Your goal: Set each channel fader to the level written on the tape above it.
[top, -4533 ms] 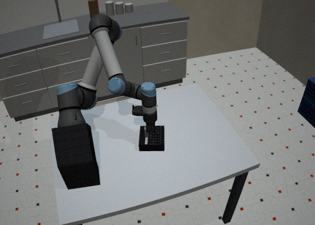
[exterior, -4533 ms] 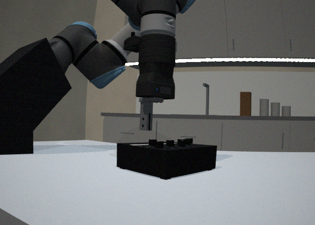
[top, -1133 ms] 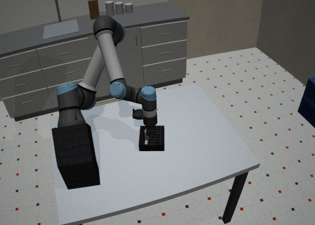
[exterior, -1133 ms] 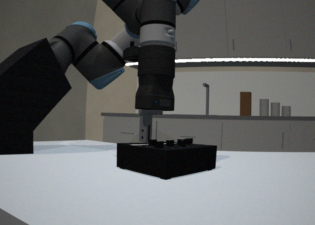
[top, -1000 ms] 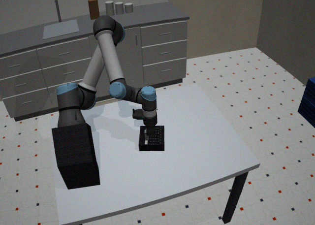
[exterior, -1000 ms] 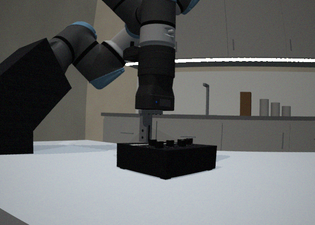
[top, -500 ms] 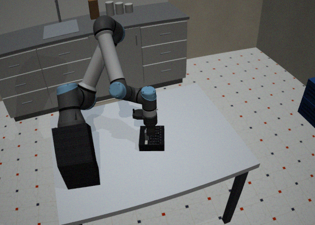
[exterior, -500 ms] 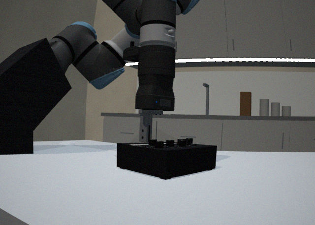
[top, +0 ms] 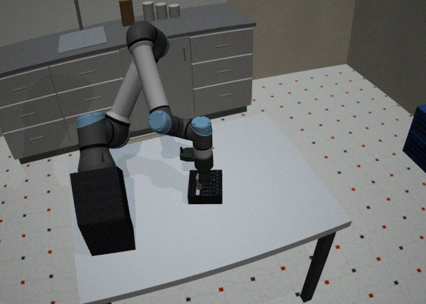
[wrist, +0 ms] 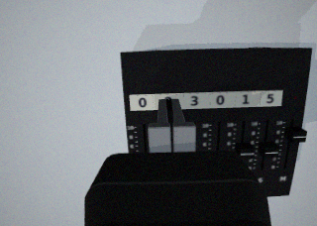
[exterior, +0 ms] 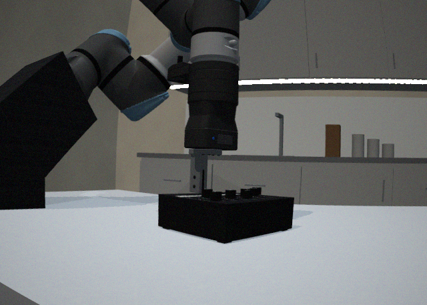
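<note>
Your gripper (wrist: 170,104) has its fingers pressed together on nothing, tips down over the second channel of the lighting desk (wrist: 213,69) directly beneath it. They hide one figure on the tape (wrist: 228,100). To their right you see several fader caps (wrist: 271,152).
</note>
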You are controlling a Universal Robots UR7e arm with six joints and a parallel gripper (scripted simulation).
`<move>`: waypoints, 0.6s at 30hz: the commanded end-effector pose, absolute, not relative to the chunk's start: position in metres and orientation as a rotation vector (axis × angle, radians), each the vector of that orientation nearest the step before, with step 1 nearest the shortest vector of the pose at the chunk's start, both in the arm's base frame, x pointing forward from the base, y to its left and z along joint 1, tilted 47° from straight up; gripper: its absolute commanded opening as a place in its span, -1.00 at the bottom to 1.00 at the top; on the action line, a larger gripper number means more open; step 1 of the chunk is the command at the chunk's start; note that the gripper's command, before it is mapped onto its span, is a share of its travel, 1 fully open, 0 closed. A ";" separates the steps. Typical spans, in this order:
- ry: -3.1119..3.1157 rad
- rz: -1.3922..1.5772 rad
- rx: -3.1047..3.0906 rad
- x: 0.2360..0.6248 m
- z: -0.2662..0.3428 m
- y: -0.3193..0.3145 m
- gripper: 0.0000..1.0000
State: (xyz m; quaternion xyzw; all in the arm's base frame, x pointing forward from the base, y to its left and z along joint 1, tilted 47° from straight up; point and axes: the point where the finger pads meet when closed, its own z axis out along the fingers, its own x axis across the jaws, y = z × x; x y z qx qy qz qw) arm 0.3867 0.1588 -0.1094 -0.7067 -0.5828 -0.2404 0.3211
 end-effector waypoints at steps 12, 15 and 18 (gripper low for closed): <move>-1.531 -0.632 -1.857 0.393 -0.110 0.158 -1.00; -1.531 -0.632 -1.857 0.394 -0.110 0.158 -1.00; -1.531 -0.632 -1.857 0.396 -0.111 0.157 -1.00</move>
